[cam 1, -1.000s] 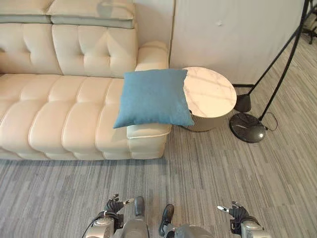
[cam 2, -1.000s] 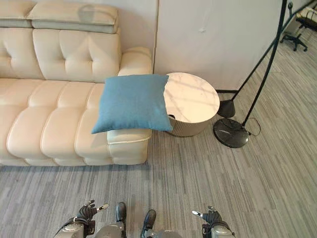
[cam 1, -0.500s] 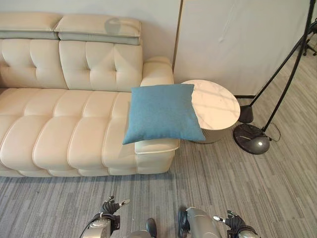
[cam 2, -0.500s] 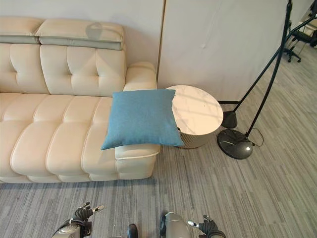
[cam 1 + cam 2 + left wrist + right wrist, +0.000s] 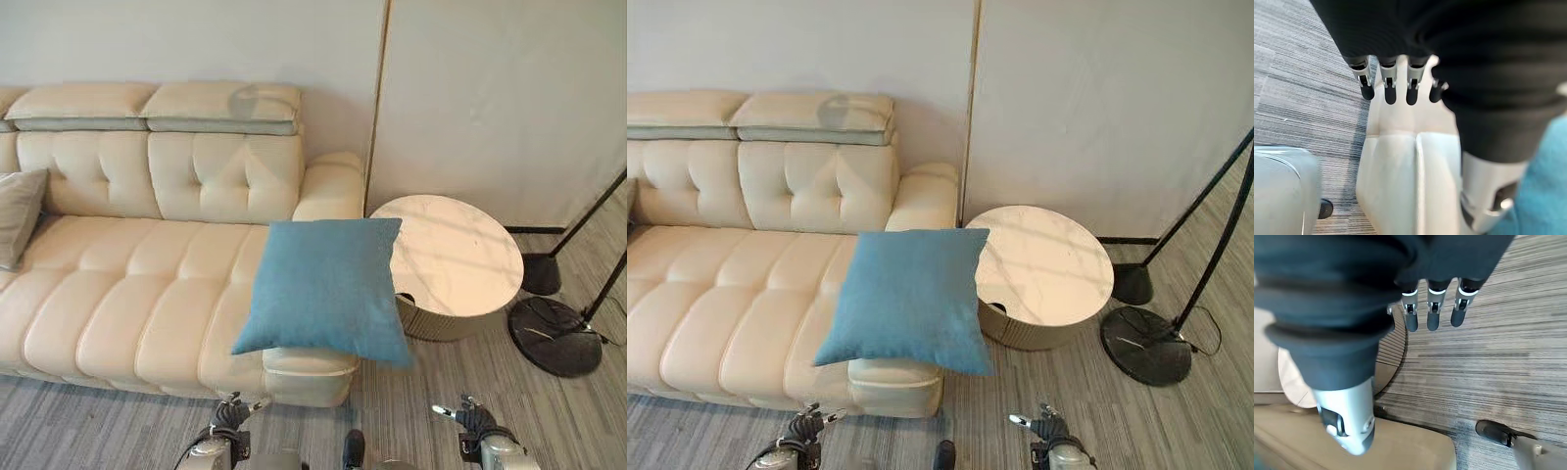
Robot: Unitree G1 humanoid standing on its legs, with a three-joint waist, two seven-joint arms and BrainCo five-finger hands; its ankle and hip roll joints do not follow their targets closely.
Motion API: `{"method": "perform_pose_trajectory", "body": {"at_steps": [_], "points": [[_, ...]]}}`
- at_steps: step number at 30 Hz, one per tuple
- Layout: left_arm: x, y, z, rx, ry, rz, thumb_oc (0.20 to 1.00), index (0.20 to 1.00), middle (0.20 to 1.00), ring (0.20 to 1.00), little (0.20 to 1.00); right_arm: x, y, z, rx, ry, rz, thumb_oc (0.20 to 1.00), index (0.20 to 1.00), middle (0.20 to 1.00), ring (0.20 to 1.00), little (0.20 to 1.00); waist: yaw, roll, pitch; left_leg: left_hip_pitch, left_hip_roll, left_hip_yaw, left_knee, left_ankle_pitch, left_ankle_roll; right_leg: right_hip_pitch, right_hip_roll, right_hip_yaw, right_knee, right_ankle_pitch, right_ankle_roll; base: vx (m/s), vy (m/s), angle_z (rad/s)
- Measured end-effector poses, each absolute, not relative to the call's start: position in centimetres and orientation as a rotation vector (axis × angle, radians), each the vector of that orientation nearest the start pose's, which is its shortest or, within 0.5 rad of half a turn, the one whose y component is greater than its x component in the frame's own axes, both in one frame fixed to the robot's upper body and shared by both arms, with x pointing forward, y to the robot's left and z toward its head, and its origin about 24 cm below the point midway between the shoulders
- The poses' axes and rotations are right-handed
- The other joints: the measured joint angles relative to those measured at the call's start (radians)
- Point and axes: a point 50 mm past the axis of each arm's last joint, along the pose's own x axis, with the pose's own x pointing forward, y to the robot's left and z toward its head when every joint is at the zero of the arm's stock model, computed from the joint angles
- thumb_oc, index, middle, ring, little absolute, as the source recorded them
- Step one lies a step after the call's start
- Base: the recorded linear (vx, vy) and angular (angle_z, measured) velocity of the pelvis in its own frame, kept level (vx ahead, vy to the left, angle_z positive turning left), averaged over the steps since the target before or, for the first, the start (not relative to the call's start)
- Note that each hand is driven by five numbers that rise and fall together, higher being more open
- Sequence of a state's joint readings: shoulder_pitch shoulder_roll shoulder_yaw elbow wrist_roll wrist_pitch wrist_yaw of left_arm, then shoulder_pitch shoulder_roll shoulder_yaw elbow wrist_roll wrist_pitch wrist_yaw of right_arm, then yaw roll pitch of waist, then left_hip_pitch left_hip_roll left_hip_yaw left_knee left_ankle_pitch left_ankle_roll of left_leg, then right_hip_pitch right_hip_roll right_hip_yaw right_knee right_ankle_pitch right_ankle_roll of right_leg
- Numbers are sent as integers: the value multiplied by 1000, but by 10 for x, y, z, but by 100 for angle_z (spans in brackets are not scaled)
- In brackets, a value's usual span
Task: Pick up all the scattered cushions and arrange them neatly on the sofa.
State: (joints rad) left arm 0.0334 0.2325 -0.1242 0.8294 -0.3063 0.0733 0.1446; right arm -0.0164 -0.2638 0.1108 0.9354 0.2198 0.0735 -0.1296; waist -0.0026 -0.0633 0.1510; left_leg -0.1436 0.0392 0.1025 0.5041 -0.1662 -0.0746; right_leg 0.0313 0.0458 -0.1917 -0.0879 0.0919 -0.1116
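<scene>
Facing the sofa (image 5: 147,294) with both arms low; left robot hand (image 5: 231,414) and right robot hand (image 5: 472,419) hang released, fingers relaxed, grasping nothing. Blue cushion (image 5: 328,289) lies skewed over the sofa's end arm, corner overhanging the round desk (image 5: 460,259), so likely awaiting straightening; grey cushion (image 5: 18,215) rests at the far end; lamp base (image 5: 554,335) crowds the right approach.

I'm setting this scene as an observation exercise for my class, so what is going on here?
The robot stands facing a cream sofa, handling nothing yet. Its left hand and right hand hang low, open and empty. A blue cushion lies on the sofa's end by the armrest, overhanging its outer side and partly covering a round side table. A grey cushion leans at the sofa's far end.
</scene>
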Motion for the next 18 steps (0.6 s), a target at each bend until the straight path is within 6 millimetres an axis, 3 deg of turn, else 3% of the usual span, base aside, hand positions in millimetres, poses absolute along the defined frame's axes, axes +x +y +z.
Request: {"method": "perform_pose_trajectory", "body": {"at_steps": [1,2,3,4,5,7,8,9,10,12,13,16,18], "points": [[151,221,-129,43,932,254,1000,1000,1000,1000,1000,149,-235,-133,-154,988,-237,1000,1000,1000,1000,1000,-10,-16,8,26,18,10,-163,12,5,12,0,-6,5,0,-1,137,15,2],[151,222,-129,51,935,255,1000,1000,1000,1000,1000,150,-233,-134,-161,989,-223,1000,1000,1000,1000,1000,-15,-20,11,51,30,-1,-330,53,-14,23,5,-8,5,-8,15,137,93,-10],[151,223,-129,53,935,258,1000,1000,1000,1000,1000,150,-232,-134,-171,988,-212,1000,1000,1000,1000,1000,-21,-34,19,74,64,-42,-526,162,-48,38,7,-6,6,-10,18,136,93,-22],[151,223,-130,51,936,260,1000,1000,1000,1000,1000,150,-232,-134,-172,987,-212,1000,1000,1000,1000,1000,-20,-39,22,73,79,-44,-561,198,-53,43,6,0,5,-17,25,144,125,-18],[149,223,-131,27,949,279,1000,1000,1000,1000,1000,148,-233,-134,-178,992,-219,1000,1000,1000,1000,1000,-25,-37,21,84,93,-44,-584,235,-53,49,8,-2,5,-30,33,99,102,-11],[146,225,-133,21,957,295,1000,1000,1000,1000,1000,143,-236,-135,-183,1005,-229,1000,1000,1000,1000,1000,-30,-30,20,124,106,-32,-591,259,-46,64,8,6,5,-29,27,168,239,-5],[136,226,-139,16,1007,313,1000,1000,1000,1000,1000,140,-237,-136,-181,1012,-240,1000,1000,1000,1000,1000,-34,-12,14,171,105,-4,-592,260,-46,76,7,9,5,-33,33,252,441,20],[119,221,-150,-21,1086,341,1000,1000,1000,1000,1000,124,-249,-141,-184,1073,-299,1000,1000,1000,1000,1000,-56,40,-14,225,91,11,-591,267,-35,84,8,-9,6,-43,48,194,349,35],[116,220,-152,-26,1103,347,1000,1000,1000,1000,1000,114,-255,-144,-194,1109,-326,1000,1000,1000,1000,1000,-61,58,-21,233,89,15,-590,237,-16,83,9,-9,6,-44,56,163,283,35],[104,230,-155,-34,1151,415,1000,1000,1000,1000,1000,101,-264,-149,-189,1195,-384,1000,1000,1000,1000,1000,-44,57,-28,246,56,23,-588,228,6,87,-25,1,5,-40,90,74,167,-7],[94,247,-155,-24,1173,467,1000,1000,1000,1000,1000,96,-272,-148,-183,1208,-416,1000,1000,1000,1000,1000,-44,49,-32,249,33,28,-594,216,23,86,-51,4,4,-50,112,52,179,-9],[91,283,-144,17,1149,561,1000,1000,1000,1000,1000,98,-296,-138,-196,1191,-486,1000,1000,1000,1000,1000,-39,37,-39,245,1,48,-595,203,37,75,-87,12,0,-46,147,24,146,-9],[96,306,-133,26,1109,623,1000,1000,1000,1000,1000,104,-324,-123,-227,1152,-550,1000,1000,1000,1000,1000,-37,33,-47,232,-16,58,-595,200,50,66,-104,26,0,-37,162,5,139,-13]]}}
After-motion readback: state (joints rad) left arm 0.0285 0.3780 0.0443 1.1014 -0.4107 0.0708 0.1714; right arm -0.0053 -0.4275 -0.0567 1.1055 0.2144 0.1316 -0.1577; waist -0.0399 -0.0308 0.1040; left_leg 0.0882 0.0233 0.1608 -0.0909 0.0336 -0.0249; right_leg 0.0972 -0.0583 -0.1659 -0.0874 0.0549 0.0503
